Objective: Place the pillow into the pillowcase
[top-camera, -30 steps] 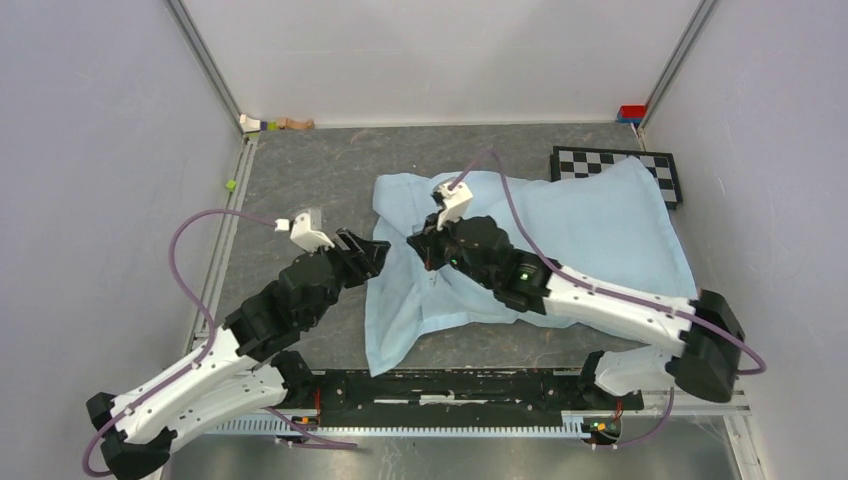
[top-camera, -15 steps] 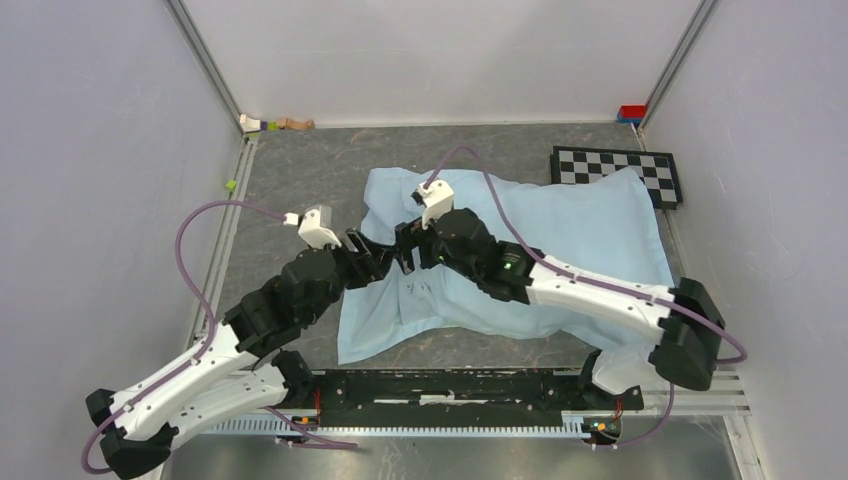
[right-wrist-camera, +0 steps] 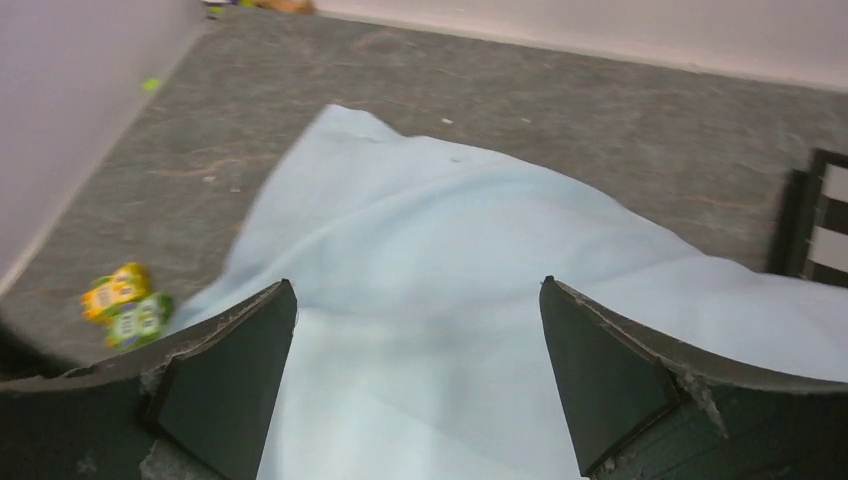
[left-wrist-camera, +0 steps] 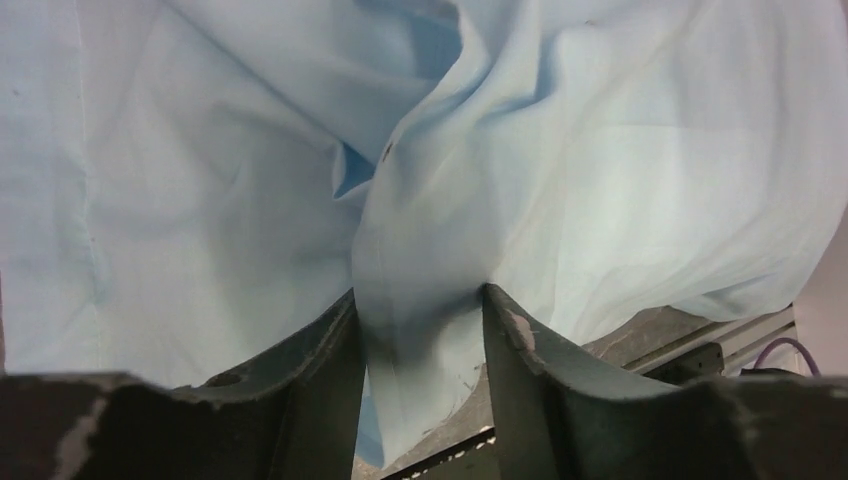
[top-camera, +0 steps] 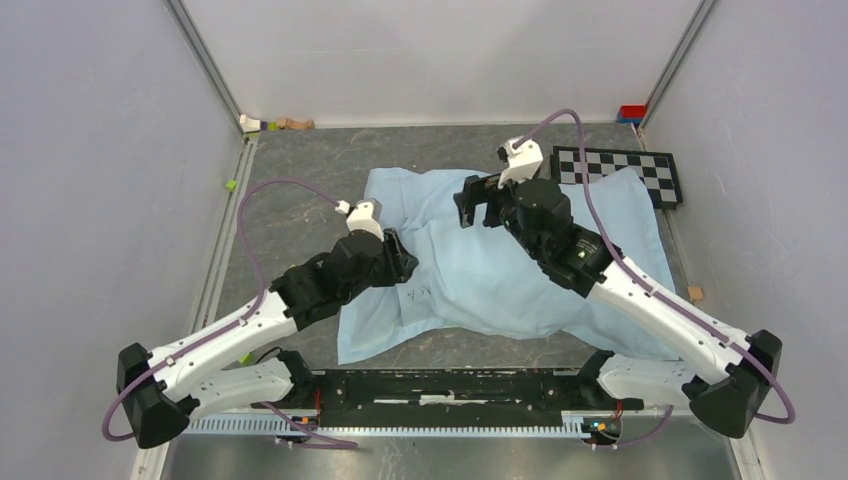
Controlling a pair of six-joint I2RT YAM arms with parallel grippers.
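The light-blue pillowcase (top-camera: pixel 560 250) lies wrinkled across the middle of the grey table and looks plump toward the right. The pillow is hidden; no off-white cushion shows in any view. My left gripper (top-camera: pixel 405 262) is at the pillowcase's left part. In the left wrist view a raised fold of the pillowcase (left-wrist-camera: pixel 620 180) fills the gap of the left gripper (left-wrist-camera: pixel 418 300) and touches both fingers. My right gripper (top-camera: pixel 480 208) hovers over the far middle of the cloth. It stands wide open in the right wrist view (right-wrist-camera: pixel 415 290), with only the pillowcase (right-wrist-camera: pixel 420 230) below it.
A black-and-white checkerboard (top-camera: pixel 615 165) lies at the back right, partly under the cloth. Small toys (top-camera: pixel 275 124) sit in the back left corner, a green bit (top-camera: pixel 230 185) by the left wall, a red-blue block (top-camera: pixel 631 112) at back right. A black rail (top-camera: pixel 450 385) runs along the near edge.
My right gripper let go, opened wide and swung back and to the right. My left gripper moved right onto a fold of the pillowcase and narrowed on it.
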